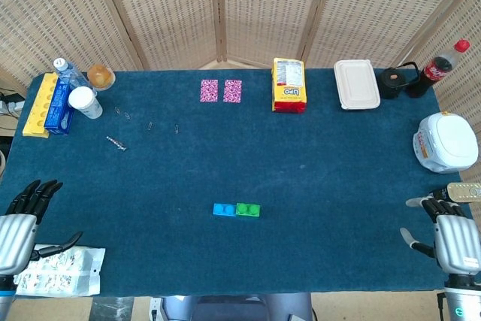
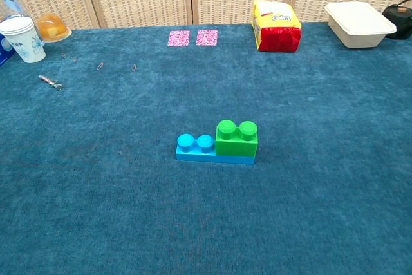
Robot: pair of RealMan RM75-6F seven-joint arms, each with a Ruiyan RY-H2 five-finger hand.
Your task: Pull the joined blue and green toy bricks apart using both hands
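On the blue surface [image 1: 338, 186] nothing is done yet: both hands, left [image 1: 16, 232] and right [image 1: 452, 237], wait at the near corners with fingers apart and empty, well apart from the central, still joined bricks [image 2: 217, 142].
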